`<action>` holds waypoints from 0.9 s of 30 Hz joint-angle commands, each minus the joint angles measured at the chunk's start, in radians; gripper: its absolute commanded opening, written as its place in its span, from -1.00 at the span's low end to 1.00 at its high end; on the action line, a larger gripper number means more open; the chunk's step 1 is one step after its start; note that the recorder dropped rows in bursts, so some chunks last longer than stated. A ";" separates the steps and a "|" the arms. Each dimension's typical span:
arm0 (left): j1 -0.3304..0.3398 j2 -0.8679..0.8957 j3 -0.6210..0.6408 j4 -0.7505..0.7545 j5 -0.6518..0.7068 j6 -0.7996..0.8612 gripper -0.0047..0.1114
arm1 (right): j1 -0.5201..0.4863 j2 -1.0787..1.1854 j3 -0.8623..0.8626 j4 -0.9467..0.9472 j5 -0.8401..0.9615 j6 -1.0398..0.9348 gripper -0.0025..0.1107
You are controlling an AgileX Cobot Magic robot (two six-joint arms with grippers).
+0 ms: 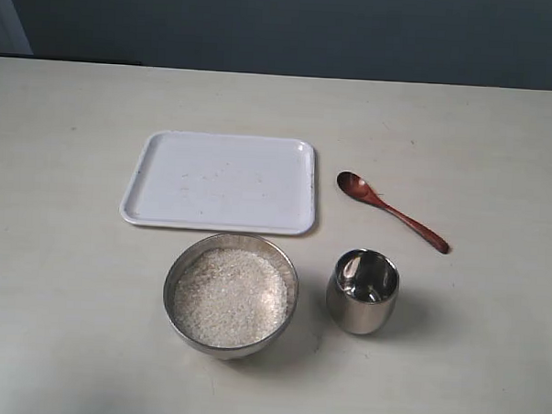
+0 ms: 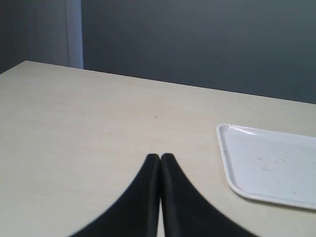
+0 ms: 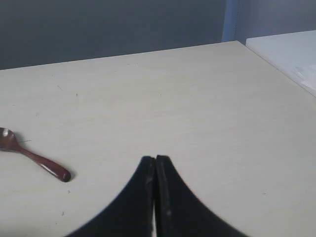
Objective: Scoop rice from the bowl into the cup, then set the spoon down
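Left gripper (image 2: 160, 157) and right gripper (image 3: 155, 159) are both closed, holding nothing; spoon (image 1: 391, 210) lies on the table (image 1: 72, 253) near the cup (image 1: 363, 291), rice (image 1: 230, 295) fills the bowl (image 1: 228, 352)

On the counter (image 1: 72, 253), the bowl (image 1: 170, 289) sits in front with the rice (image 1: 231, 297) in it, and the cup (image 1: 361, 307) stands just to its right. The tray (image 1: 260, 160) lies behind the bowl; the spoon (image 1: 392, 211) lies right of the tray, behind the cup, head nearest the tray.
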 commanded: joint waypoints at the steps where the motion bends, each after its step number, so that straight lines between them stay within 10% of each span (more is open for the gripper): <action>1: -0.004 -0.005 -0.002 -0.003 -0.011 -0.003 -0.91 | -0.005 -0.002 0.002 0.000 -0.014 0.000 -0.97; 12: -0.004 -0.005 -0.002 -0.003 -0.011 -0.003 -0.91 | -0.005 -0.002 0.002 0.012 -0.126 0.006 -0.97; 27: -0.004 -0.005 -0.002 -0.003 -0.011 -0.003 -0.91 | -0.005 -0.002 0.002 0.630 -0.436 0.158 -0.97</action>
